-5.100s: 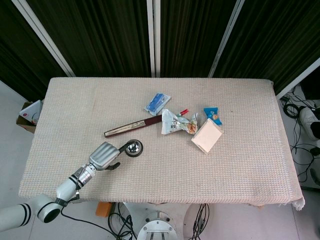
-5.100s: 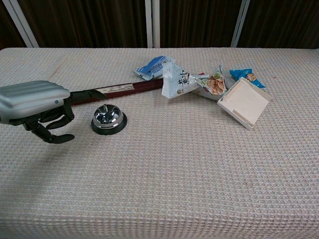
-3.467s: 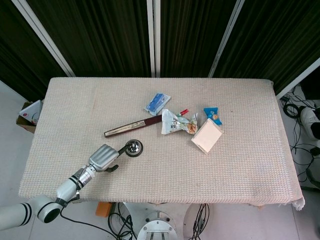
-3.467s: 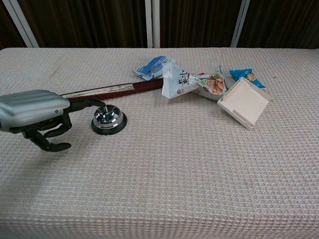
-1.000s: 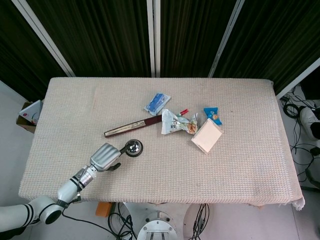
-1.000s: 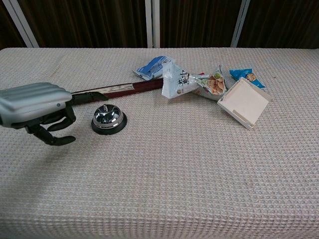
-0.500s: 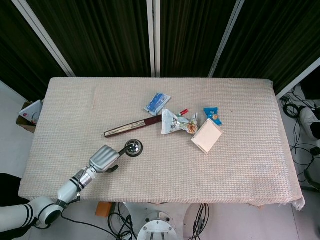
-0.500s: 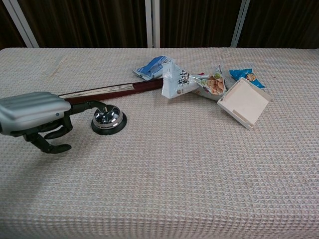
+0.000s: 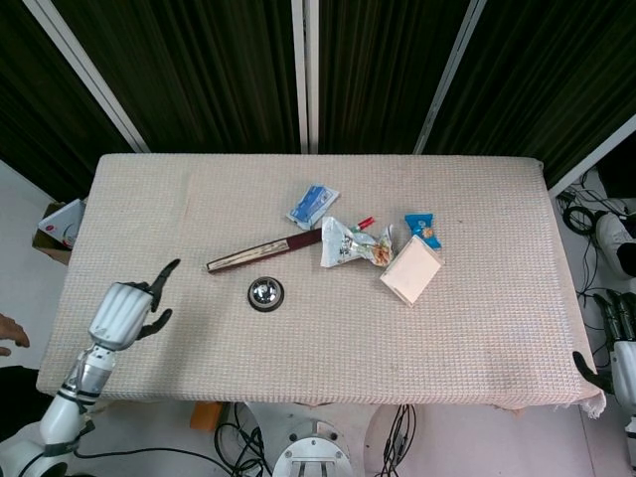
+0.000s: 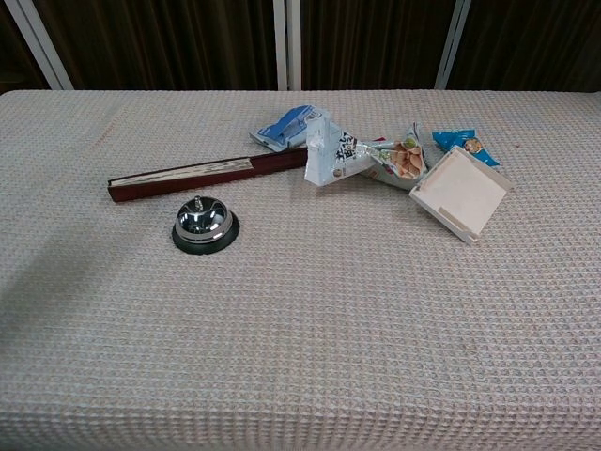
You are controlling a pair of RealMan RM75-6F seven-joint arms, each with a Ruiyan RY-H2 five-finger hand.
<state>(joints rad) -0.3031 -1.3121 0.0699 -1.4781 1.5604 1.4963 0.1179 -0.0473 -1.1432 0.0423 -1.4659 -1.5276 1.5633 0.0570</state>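
A chrome call bell (image 9: 264,293) (image 10: 204,224) stands alone on the woven tablecloth (image 9: 328,338), with nothing touching it. My left hand (image 9: 124,311) hovers over the table's front left corner, well left of the bell, fingers spread and holding nothing. Off the table's right front corner, my right hand (image 9: 614,343) shows at the frame edge, its dark fingers apart and holding nothing. Neither hand shows in the chest view.
Behind the bell lies a long dark-red folded fan (image 9: 263,250) (image 10: 202,172). Clustered to its right are a snack bag (image 9: 353,241) (image 10: 352,155), a blue packet (image 9: 313,205), a small blue packet (image 9: 422,226) and a white box (image 9: 411,270) (image 10: 461,193). A cardboard box (image 9: 60,224) sits on the floor left.
My left hand has drawn back from beside the bell to the table's front left corner, leaving the chest view, and its fingers have spread. My right hand has appeared at the lower right.
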